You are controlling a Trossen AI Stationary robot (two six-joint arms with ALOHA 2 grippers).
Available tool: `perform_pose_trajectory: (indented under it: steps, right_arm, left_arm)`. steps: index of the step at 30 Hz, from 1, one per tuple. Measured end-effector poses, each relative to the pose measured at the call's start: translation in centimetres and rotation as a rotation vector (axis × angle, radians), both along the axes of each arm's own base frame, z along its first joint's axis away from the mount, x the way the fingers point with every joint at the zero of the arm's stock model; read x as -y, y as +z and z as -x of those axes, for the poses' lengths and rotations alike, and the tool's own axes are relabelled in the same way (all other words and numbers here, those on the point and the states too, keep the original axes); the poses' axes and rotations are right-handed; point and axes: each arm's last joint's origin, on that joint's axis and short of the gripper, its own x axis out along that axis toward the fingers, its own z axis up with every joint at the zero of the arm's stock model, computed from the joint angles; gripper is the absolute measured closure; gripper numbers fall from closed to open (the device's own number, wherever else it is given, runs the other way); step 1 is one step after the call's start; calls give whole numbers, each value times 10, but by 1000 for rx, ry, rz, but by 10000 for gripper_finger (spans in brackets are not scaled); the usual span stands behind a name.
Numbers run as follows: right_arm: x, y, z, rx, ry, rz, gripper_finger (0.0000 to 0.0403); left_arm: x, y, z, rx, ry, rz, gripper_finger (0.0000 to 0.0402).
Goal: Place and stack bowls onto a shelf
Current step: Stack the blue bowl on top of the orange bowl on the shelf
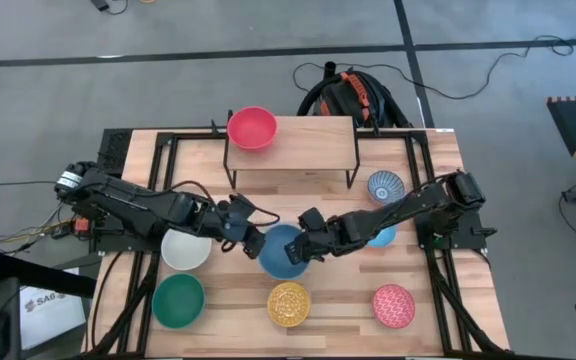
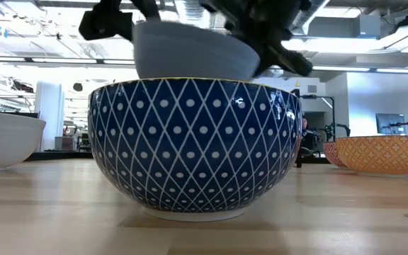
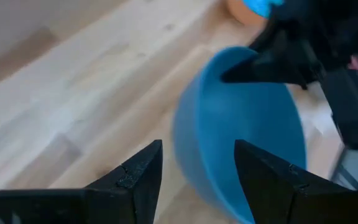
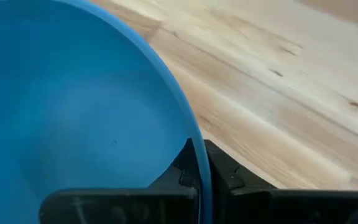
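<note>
Your right gripper (image 1: 306,240) is clamped on the rim of the blue bowl (image 1: 284,250) mid-table, the left gripper (image 1: 251,234) hangs spread just beside it, so next bring its rim to the left gripper and close that on it.

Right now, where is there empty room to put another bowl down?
The shelf plank right of the orange-red bowl is bare. So is the table's near right corner beyond the pink-red bowl. The middle is crowded with bowls and both arms.

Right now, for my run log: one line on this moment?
right gripper: shut on blue bowl rim | left gripper: open beside it | shelf: red bowl
</note>
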Motion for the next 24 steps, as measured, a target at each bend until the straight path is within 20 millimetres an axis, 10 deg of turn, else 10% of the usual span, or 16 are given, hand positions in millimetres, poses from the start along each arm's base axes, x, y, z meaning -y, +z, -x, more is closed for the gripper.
perform_pose_trajectory:
  steps: [11,24]
  right_arm:
    - [0,29,-5,21,-2,36,376]
    - [-6,46,-9,60,31,31,357]
  left_arm:
    - [-2,-4,5,-69,8,-8,229]
    - [-4,-6,8,-114,-25,-91,393]
